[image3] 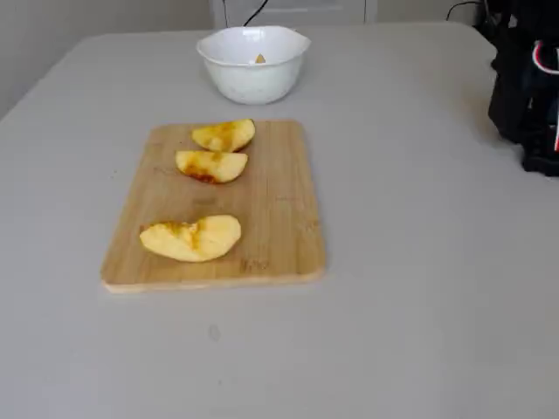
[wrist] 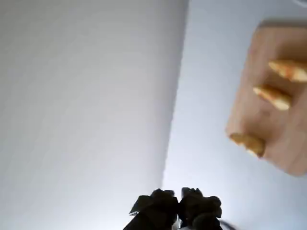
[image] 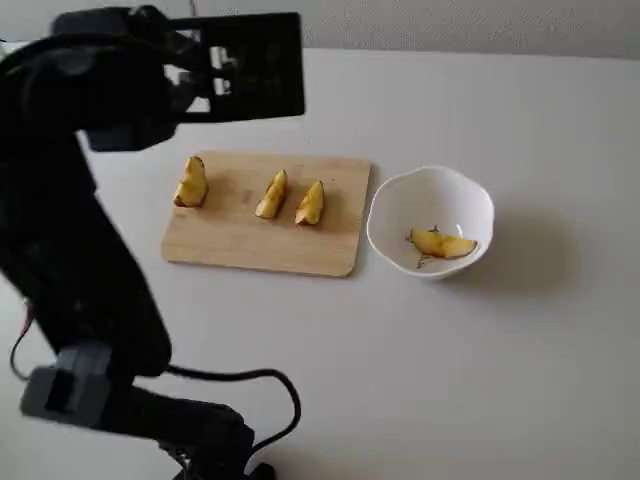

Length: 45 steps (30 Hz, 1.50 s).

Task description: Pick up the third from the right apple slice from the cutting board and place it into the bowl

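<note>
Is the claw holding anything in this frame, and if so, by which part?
Nothing is held. The claw is closed and empty in the wrist view; three slices lie on the cutting board, one in the bowl.

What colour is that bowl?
White, seen best in a fixed view: the bowl holds one yellow slice.

Four apple wedges are counted in all. Three are seen on the one cutting board (image: 250, 240): one wedge (image: 191, 182) at the left end in a fixed view, a second (image: 272, 194) near the middle and a third (image: 311, 203) just beside it. A fourth, the apple slice (image: 441, 243), is found inside the one bowl (image: 470, 205). One table (image: 450, 370) is shown, and one robot arm (image: 70, 240) with a single gripper (wrist: 178, 207).
</note>
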Tool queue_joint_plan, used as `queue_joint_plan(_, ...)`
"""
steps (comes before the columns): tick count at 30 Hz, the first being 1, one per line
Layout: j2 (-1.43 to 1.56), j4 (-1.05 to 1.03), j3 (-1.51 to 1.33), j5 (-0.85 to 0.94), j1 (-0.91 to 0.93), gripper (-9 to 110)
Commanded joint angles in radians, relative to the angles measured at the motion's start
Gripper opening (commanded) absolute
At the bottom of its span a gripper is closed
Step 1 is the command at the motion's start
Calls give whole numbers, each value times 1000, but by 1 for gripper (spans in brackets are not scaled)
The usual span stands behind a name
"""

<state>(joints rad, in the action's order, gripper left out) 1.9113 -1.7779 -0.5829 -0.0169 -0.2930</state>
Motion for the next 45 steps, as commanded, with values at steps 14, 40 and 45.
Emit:
queue_joint_plan(14,1414,364,-1698,61,107,0)
queue_joint_plan(40,1413,558,-2425,91,242,0)
queue_joint_plan(45,1413,558,-2425,91,242,0)
